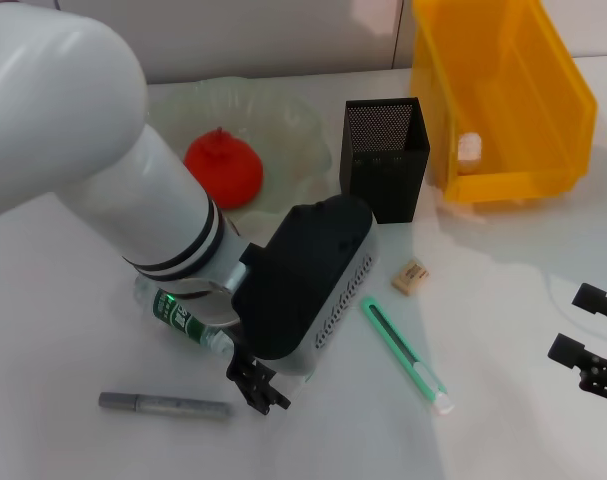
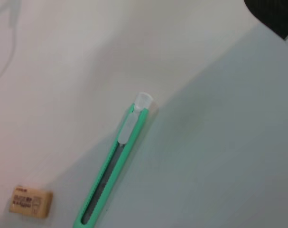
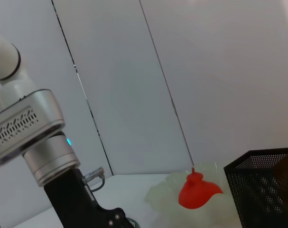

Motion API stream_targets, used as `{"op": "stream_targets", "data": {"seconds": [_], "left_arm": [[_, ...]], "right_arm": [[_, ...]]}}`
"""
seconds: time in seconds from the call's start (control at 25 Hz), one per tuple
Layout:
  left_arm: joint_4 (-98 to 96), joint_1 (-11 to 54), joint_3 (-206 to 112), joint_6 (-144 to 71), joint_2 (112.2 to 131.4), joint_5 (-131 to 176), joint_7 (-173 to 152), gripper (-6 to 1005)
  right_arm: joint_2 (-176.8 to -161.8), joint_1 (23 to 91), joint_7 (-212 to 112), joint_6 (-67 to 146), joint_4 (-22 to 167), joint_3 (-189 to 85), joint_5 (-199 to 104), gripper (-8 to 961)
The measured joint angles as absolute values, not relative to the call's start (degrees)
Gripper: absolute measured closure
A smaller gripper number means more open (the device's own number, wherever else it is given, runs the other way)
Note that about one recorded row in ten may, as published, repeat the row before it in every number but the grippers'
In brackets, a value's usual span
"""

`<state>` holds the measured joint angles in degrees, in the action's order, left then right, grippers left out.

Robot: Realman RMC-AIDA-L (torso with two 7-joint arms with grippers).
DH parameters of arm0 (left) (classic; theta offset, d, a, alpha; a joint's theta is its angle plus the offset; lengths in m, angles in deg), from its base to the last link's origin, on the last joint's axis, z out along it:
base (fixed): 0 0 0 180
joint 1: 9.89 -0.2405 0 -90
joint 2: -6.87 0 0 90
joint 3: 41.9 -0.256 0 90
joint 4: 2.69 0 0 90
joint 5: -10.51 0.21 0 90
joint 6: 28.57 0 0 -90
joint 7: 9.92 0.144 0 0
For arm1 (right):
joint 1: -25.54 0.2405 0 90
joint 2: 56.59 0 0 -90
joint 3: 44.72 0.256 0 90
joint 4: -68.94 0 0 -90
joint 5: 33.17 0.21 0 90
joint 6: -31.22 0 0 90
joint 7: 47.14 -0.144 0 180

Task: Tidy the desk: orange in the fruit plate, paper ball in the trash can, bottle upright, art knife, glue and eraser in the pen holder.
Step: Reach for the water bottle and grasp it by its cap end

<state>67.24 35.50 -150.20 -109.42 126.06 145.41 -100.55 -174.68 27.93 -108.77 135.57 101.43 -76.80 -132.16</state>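
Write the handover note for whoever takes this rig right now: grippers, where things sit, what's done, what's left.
Left gripper: low over the desk between the lying bottle and the art knife, beside the grey glue stick; grasp not visible.
Right gripper: idle at the desk's right edge, holding nothing.
Done: the orange-red fruit sits in the fruit plate; a white paper ball lies in the yellow bin.
Left: stand the bottle upright; art knife, eraser and glue stick are on the desk and go in the black mesh pen holder.
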Motion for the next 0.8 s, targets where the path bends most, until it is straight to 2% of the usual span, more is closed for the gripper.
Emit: {"op": "stream_targets", "data": {"seconds": [0.8], "left_arm": [[64.6, 37.5, -155.6, -105.6, 126.05, 146.9, -100.7, 302]], "right_arm": [[-174.72, 28.1, -108.8, 135.4, 101.4, -76.3, -132.4, 127]]}}
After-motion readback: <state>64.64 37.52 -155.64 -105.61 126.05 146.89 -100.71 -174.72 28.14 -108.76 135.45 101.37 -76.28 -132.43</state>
